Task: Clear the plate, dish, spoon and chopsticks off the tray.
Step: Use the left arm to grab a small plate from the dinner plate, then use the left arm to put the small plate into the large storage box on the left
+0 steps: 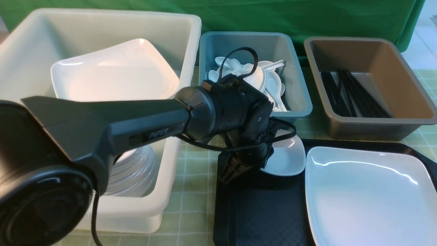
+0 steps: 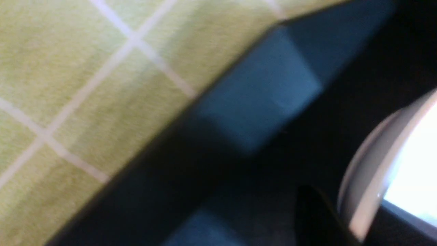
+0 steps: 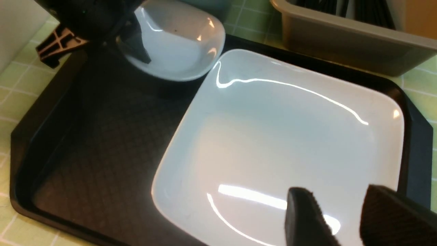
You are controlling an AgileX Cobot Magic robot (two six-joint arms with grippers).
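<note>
Step in hand is the dish (image 1: 286,157) — the small deep one at the far-left corner of the tray (image 1: 259,212), just beside the far-left corner of the plate (image 1: 368,194). The left gripper (image 1: 265,161) looks pinched onto the dish's left rim, one finger (image 3: 136,51) inside the bowl and the other outside. I'd call that a grip, though its own wrist view is too blurry to say how firm. The right gripper (image 3: 341,222) hangs over the near-right part of the plate, jaws apart, holding nothing.

A one-edge pinch on glossy china likes to pivot, so I'd lift slow and straight up. Clear the tray's raised rim and the plate's corner first, then swing left toward the white tub (image 1: 191,51). Keep it level and set it down, don't drop it. The tub is only my guess for where it goes, since that's where the crockery sits.

Head count:
- One tray, with one plate and one dish on it, and no spoon or chopsticks on it that I can see.
- Three tubs along the far side.
- The white tub on the left has one leaning plate (image 1: 116,71) and a stack (image 1: 136,171) I can't count.
- The blue-grey tub (image 1: 298,85) in the middle has a heap of white spoons (image 1: 263,78), too jumbled to count.
- The brown tub (image 1: 375,126) on the right has a bundle of black chopsticks (image 1: 355,95) — several, number unclear.
</note>
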